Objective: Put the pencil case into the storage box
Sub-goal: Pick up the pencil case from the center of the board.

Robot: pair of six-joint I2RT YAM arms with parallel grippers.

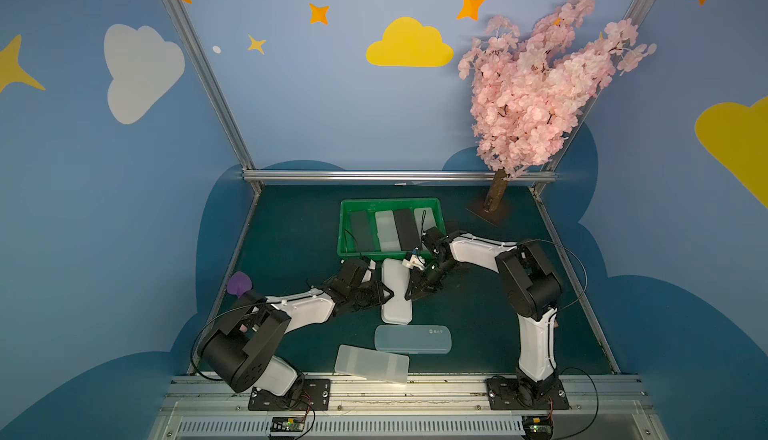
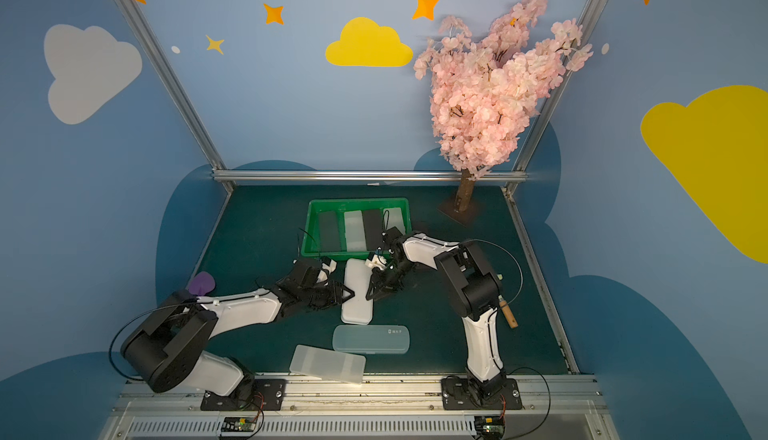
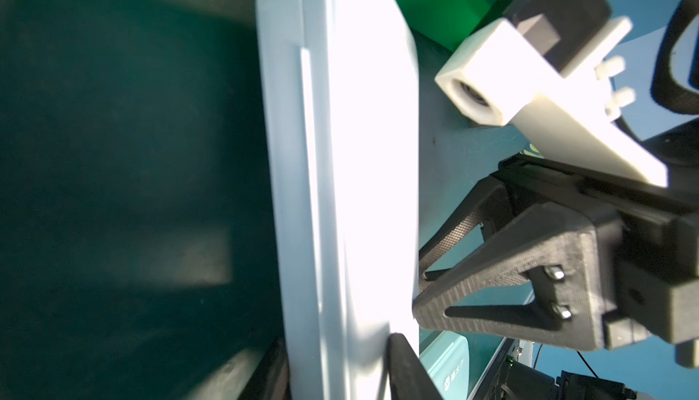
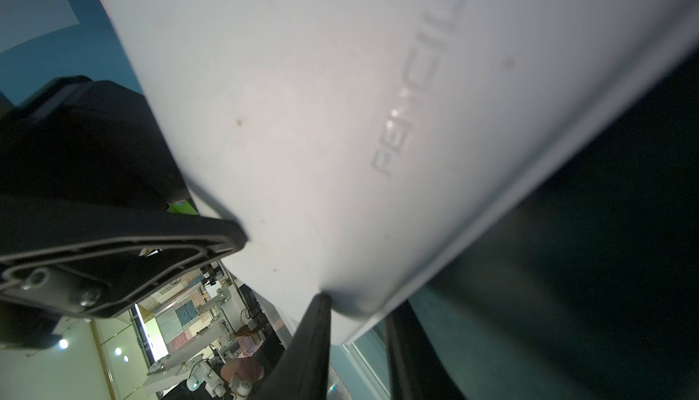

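Right wrist view: the right gripper (image 4: pixel 357 303) pinches the white pencil case (image 4: pixel 340 114) by its edge, just outside the storage box (image 1: pixel 390 201); the left gripper (image 3: pixel 336 341) straddles it, grip unclear.

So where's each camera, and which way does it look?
Both top views: above the arm bases, looking down over the table; left gripper and right gripper show.
Left wrist: on left arm, facing the white pencil case; own fingertips, right gripper.
Right wrist: on right arm, facing that case's PENCIL face; own fingers.
All share that case.
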